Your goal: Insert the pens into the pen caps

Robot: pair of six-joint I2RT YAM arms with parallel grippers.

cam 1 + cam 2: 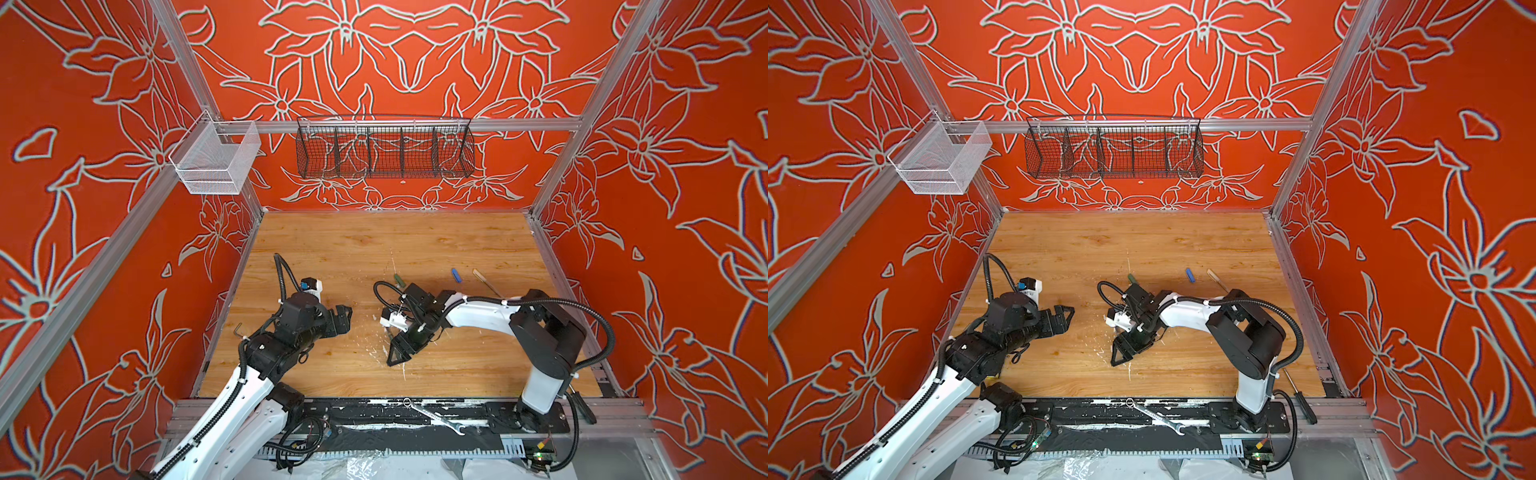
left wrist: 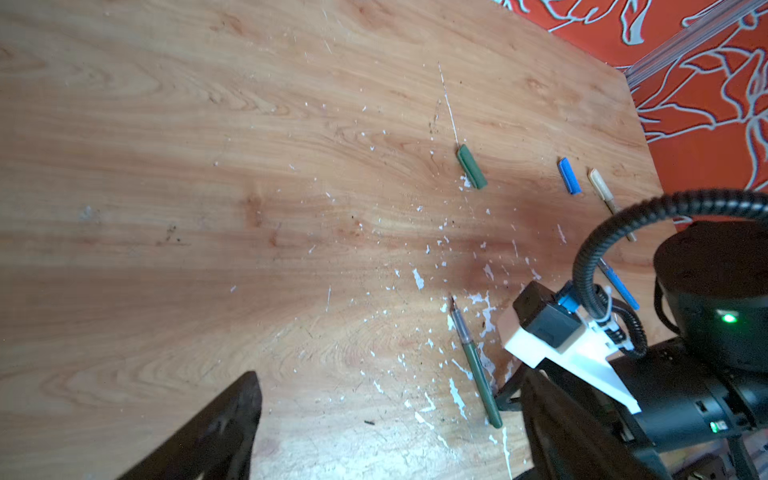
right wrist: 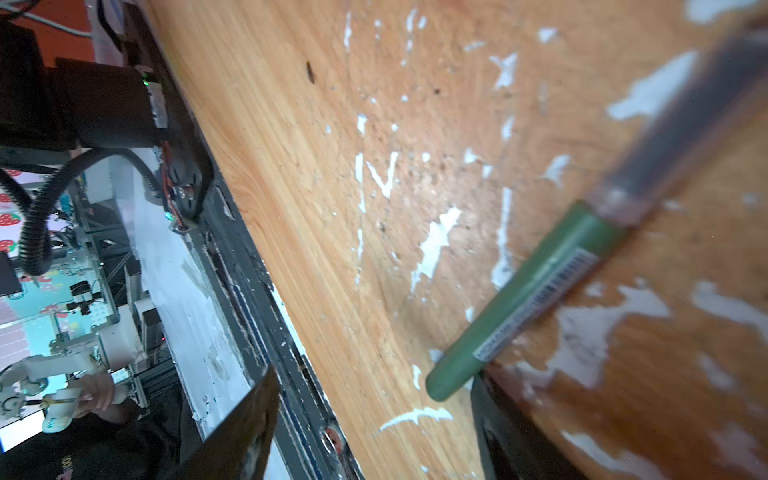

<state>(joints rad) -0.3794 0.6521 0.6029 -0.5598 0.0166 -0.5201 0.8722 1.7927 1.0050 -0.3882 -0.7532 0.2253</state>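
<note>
The right gripper (image 3: 374, 376) sits low over the wooden table (image 2: 208, 208) with its jaws wide apart and nothing clamped. The green pen (image 3: 519, 291) lies flat between them. Its blunt end is just beside one finger (image 3: 511, 424) and perhaps touching it, though the close view is too blurred to be sure. The left gripper (image 1: 346, 319) hovers off to the side, also spread wide and empty. The green cap (image 2: 471, 166) lies well apart from its pen, farther toward the back wall, with the blue cap (image 2: 568, 176) off to one side of it. The pen looks light, stiff and slim, with a smooth round barrel likely to roll or slip under a closing jaw. The middle of the green barrel seems the best hold, as it leaves the dark tip (image 2: 454, 303) free to enter the cap.
</note>
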